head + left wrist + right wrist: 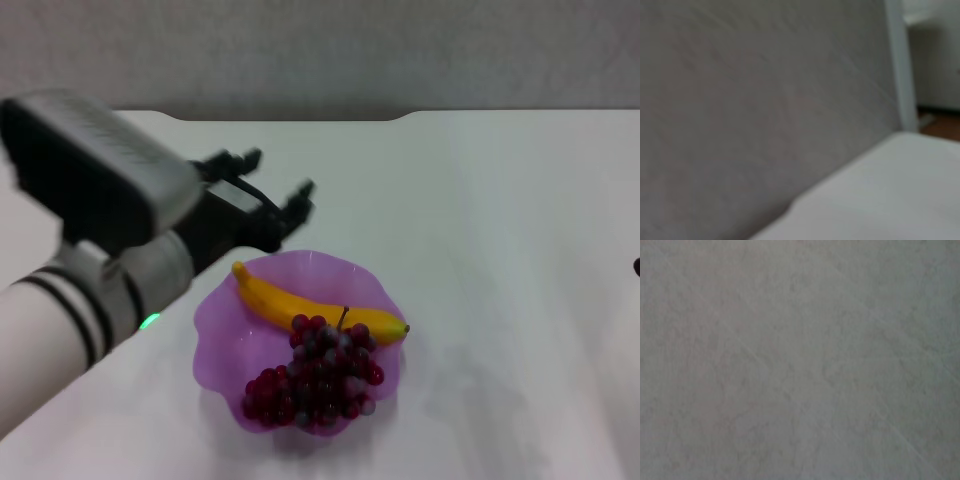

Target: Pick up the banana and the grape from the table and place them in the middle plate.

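In the head view the purple scalloped plate (215, 330) sits on the white table (480, 220) near the front middle. The yellow banana (275, 303) lies across the plate's far half. The bunch of dark red grapes (315, 375) lies in the plate's near half, its stem touching the banana. My left gripper (275, 185) is open and empty, raised above the table just behind and to the left of the plate. Only a small dark bit at the right edge (636, 266) may belong to my right arm; the right gripper itself is out of view.
A grey wall (320, 50) stands behind the table's notched far edge (290, 118). The left wrist view shows the grey wall (765, 100) and a strip of the table (880, 200). The right wrist view shows only a plain grey surface (800, 360).
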`<state>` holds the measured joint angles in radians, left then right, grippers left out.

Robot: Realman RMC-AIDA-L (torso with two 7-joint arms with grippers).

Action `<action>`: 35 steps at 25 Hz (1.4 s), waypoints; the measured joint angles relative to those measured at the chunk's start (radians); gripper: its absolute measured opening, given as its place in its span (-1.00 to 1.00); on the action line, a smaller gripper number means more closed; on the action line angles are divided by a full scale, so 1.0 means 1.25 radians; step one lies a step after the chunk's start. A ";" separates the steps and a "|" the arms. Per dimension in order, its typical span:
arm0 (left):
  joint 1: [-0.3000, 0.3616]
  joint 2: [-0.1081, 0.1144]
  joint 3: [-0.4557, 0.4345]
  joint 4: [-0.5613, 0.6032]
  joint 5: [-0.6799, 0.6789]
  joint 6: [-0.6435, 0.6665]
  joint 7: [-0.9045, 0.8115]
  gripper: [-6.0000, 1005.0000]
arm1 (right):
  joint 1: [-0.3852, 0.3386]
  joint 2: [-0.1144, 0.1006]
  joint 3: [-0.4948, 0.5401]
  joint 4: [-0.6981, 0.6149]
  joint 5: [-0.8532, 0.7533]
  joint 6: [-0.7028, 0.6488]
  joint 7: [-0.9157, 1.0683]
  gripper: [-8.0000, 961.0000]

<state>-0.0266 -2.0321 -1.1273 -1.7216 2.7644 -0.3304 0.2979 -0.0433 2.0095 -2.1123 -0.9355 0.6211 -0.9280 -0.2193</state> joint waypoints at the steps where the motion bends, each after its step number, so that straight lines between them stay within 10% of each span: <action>1: 0.020 0.000 0.004 0.001 0.000 0.046 0.001 0.56 | 0.000 0.000 0.000 0.003 0.000 0.000 0.000 -0.93; 6: 0.102 0.001 0.023 0.059 -0.003 0.327 0.008 0.42 | 0.004 0.000 0.002 0.016 0.000 0.000 0.000 -0.93; 17: 0.115 0.003 0.069 0.430 0.002 1.036 -0.058 -0.71 | 0.012 0.000 0.010 0.041 0.001 0.000 0.022 -0.93; 35: -0.074 0.001 0.044 0.825 -0.004 1.078 -0.216 -0.94 | 0.084 0.002 0.045 0.176 0.025 -0.003 0.068 -0.93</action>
<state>-0.1190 -2.0313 -1.0724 -0.6900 2.7591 1.0166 0.0280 0.0621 2.0114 -2.0565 -0.7155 0.6528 -0.9316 -0.1342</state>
